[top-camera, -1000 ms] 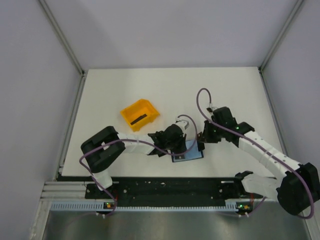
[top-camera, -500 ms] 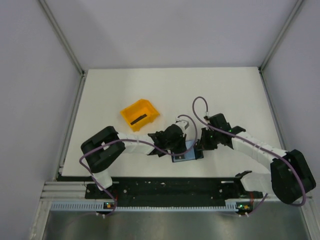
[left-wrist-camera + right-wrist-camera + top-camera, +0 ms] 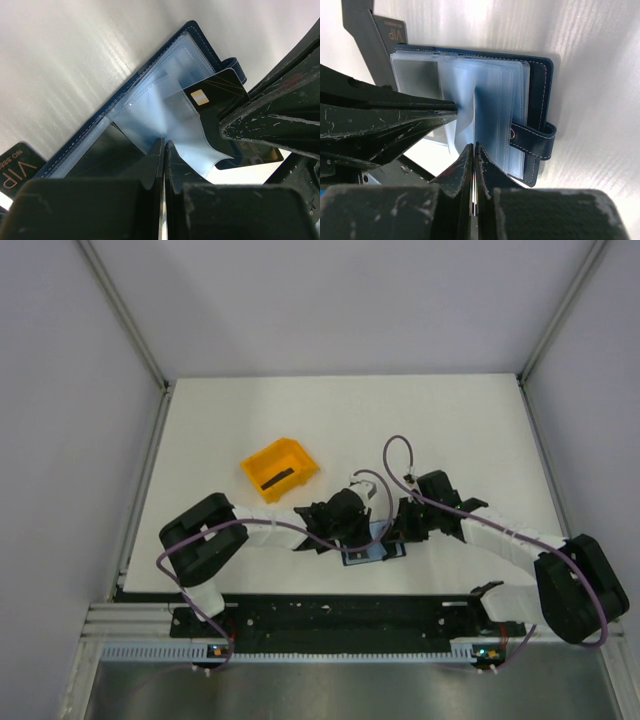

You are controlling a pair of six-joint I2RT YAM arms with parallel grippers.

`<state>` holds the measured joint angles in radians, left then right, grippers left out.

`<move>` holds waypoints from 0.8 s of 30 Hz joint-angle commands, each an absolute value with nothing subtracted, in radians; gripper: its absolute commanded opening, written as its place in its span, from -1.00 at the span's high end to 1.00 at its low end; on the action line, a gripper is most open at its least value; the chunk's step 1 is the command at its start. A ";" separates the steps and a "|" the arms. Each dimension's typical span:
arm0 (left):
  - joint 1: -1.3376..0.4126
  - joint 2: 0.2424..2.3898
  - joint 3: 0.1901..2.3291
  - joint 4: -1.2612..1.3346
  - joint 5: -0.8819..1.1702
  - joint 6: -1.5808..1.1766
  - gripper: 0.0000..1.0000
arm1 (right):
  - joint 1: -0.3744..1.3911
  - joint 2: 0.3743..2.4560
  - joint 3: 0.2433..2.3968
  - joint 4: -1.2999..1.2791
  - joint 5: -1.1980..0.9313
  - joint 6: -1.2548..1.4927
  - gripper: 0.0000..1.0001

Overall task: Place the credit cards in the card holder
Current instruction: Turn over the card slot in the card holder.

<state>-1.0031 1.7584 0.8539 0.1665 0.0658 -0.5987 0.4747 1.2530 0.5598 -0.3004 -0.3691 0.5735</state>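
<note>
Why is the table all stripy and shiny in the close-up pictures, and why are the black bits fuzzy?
Left wrist: light glare streaks the table; the left tool is too near the lens, so blurred. Right wrist: same streaks, right tool blurred, card holder sharp. Top external: even light, no glare.

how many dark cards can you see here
4: a plain card in the orange bin, a chip card at the card holder's clear sleeves, another inside them, a VIP card poking out at its corner. More may be hidden inside.
</note>
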 commanded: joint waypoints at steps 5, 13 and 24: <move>-1.000 1.646 0.824 0.135 0.048 -0.591 1.00 | 0.469 1.243 0.542 -0.189 -0.423 0.592 1.00; -1.000 1.565 0.841 0.153 0.025 -0.611 1.00 | 0.469 1.247 0.535 -0.146 -0.486 0.595 1.00; -0.997 1.310 0.686 0.017 -0.167 -0.629 1.00 | 0.486 1.177 0.541 -0.124 -0.543 0.620 1.00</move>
